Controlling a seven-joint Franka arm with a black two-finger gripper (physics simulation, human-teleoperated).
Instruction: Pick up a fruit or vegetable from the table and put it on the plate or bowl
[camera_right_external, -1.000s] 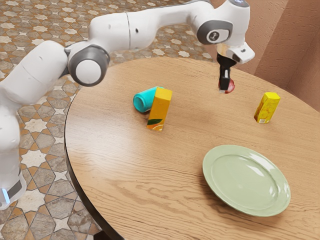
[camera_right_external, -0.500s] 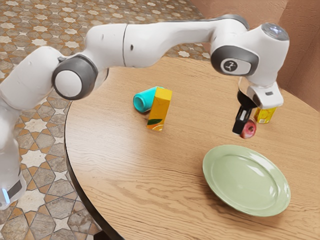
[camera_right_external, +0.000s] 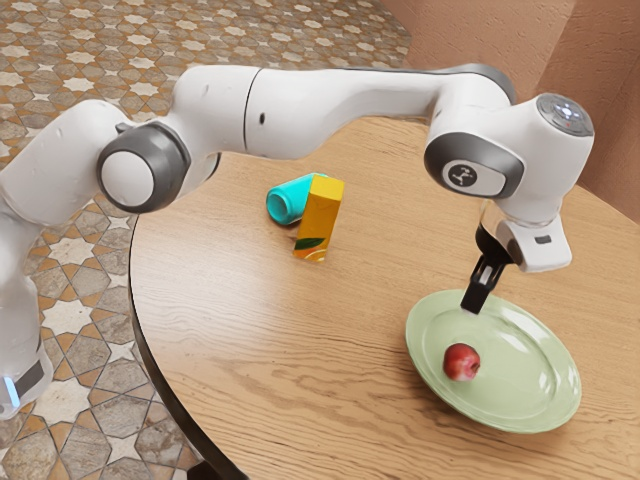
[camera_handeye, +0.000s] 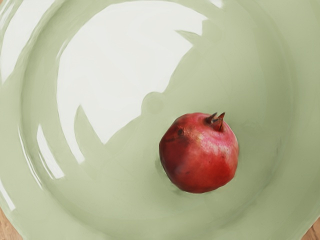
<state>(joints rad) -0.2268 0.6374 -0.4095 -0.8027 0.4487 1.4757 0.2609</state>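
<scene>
A red pomegranate (camera_right_external: 461, 361) lies on the pale green plate (camera_right_external: 535, 400) at the exterior view's lower right, a little toward the plate's near left side. My gripper (camera_right_external: 477, 292) hangs above the plate's far left rim, open, with nothing between its fingers and clear air between it and the fruit. In the wrist view the pomegranate (camera_handeye: 199, 152) rests directly under my hand on the glossy plate (camera_handeye: 115, 70), its crown pointing up and away.
An upright orange juice carton (camera_right_external: 319, 218) stands mid-table with a teal can (camera_right_external: 288, 197) lying on its side just behind it. The round wooden table (camera_right_external: 260, 330) has bare wood between those two and the plate.
My hand carried the pomegranate from the table's far side toward the exterior view's lower right to the plate. The fingers then let go, and the fruit now lies on the plate.
</scene>
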